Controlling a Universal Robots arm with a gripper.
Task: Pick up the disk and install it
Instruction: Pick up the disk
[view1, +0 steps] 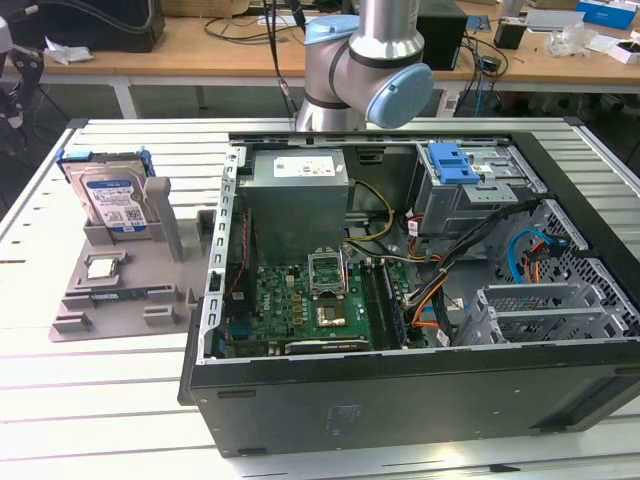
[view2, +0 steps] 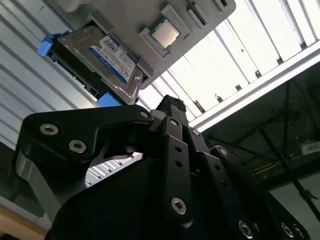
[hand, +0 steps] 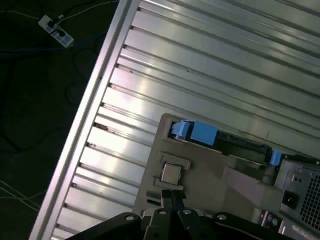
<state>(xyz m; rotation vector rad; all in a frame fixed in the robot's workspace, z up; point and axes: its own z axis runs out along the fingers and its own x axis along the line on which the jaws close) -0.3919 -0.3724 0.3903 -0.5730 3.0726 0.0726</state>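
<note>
1. At the exterior view's left, the disk (view1: 112, 200) stands on its edge in a slot of a grey fixture (view1: 120, 300). Its label faces outward, its blue bracket (view1: 100, 157) frames its edges, and an upright post stands beside its right edge. Standing it like this probably leaves its upper edge and flat faces free to be gripped from above.
2. Just in front of the disk, a small square chip (view1: 103, 267) lies flat in its own recess on the same fixture, apart from the disk. The fixture rests on a slatted metal table (view1: 100, 400).
3. In both wrist views the gripper (view2: 170, 104) hangs above this fixture, clear of the disk and touching nothing. Its fingers look pressed together with nothing between them. The disk is untouched, so by my reading the pick has not begun.
4. Further right, the computer case (view1: 400, 375) lies on its side with the panel off. I judge this is so that its bays can be reached from above. The motherboard (view1: 310, 300) sits in its floor.
5. At the case's far right corner, a grey drive cage (view1: 470, 195) with a blue latch holds no drive.
6. The arm (view1: 365, 70) rises behind the case's far wall.
</note>
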